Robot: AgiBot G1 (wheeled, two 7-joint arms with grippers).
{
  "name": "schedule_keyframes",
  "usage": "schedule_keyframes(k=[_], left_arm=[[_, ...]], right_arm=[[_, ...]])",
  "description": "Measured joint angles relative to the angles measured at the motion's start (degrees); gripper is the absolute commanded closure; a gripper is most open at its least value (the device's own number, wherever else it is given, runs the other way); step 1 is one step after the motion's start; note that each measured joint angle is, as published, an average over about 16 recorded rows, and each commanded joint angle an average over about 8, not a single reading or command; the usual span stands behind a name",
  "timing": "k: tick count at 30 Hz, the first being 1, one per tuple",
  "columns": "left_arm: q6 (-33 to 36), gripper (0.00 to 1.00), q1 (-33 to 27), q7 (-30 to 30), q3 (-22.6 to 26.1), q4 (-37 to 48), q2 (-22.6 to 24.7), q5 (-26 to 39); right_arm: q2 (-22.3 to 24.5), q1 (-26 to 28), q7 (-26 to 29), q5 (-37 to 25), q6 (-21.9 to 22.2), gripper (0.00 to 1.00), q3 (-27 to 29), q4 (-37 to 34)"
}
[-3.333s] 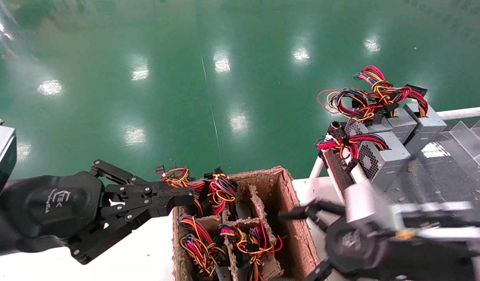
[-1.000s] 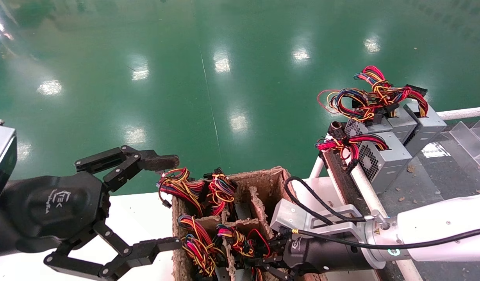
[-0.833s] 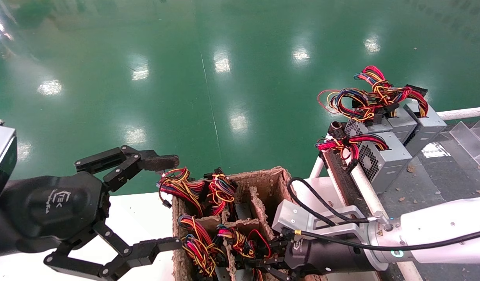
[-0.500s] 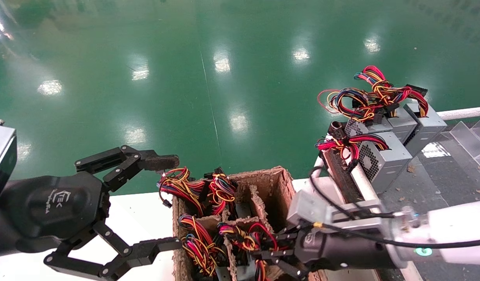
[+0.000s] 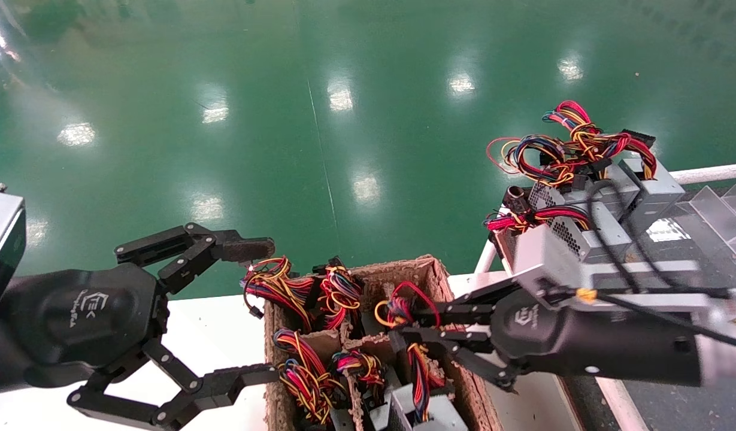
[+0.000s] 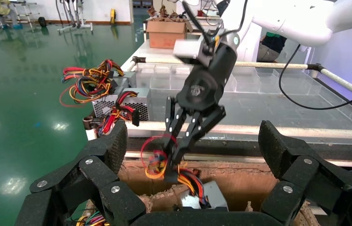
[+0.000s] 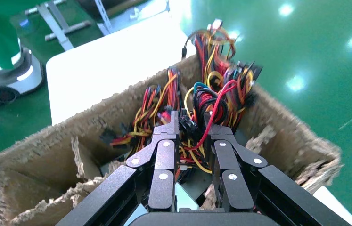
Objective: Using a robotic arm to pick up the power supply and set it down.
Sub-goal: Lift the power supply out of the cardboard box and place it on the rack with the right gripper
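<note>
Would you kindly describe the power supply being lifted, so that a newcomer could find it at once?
Find the torn cardboard box with dividers on the white table. In its compartment nearest the right gripper, the power supply, a grey metal box, hangs by its wire bundle, on which the gripper is shut. Unlike its neighbours sunk in their cells, it is raised, wires pulled taut.

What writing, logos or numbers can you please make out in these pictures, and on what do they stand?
Left pincer body: an embossed logo with small lettering, too small to read.
Right pincer body: a white emblem, blurred, not readable.
Power supply, cardboard box: no readable text.
</note>
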Motion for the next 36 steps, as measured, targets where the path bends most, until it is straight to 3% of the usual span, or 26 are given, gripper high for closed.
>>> schedule_keyframes(k=[20,27,36], left_arm=[[0.0,0.0,0.0,0.0,0.01,0.0,0.0,0.0],[0.0,0.0,0.0,0.0,0.01,0.0,0.0,-0.01],[0.0,0.0,0.0,0.01,0.01,0.0,0.0,-0.01]], right_arm=[[10.04,-1.32,-8.37,15.87,2.5,1.0,14.48,0.04],[13.68,0.57,-10.04,16.82,6.39,1.0,18.95,-0.13],[18.33,2.79,-10.35,13.09,13.16,1.0,22.03,-0.74]])
